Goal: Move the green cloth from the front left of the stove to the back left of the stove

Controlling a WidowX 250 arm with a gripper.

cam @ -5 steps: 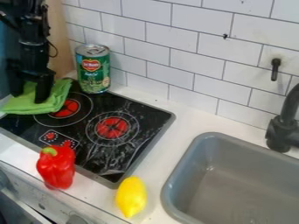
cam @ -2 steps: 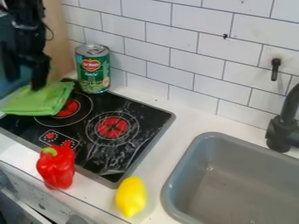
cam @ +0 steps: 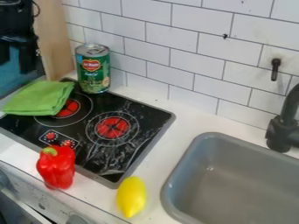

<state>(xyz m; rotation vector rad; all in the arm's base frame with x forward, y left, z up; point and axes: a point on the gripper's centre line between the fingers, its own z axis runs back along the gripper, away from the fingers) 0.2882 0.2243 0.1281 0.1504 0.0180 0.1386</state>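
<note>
Black gripper, cut off by the left edge, hangs jaws wide near the green cloth.

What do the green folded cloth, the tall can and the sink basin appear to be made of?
The green cloth looks like soft, matte woven fabric, judging by its folds and drooping edges. The can seems to be metal with a printed label, given its shiny, rimmed top. The grey basin has a smooth, slightly glossy surface; plastic seems likely, though coated metal is possible.
</note>
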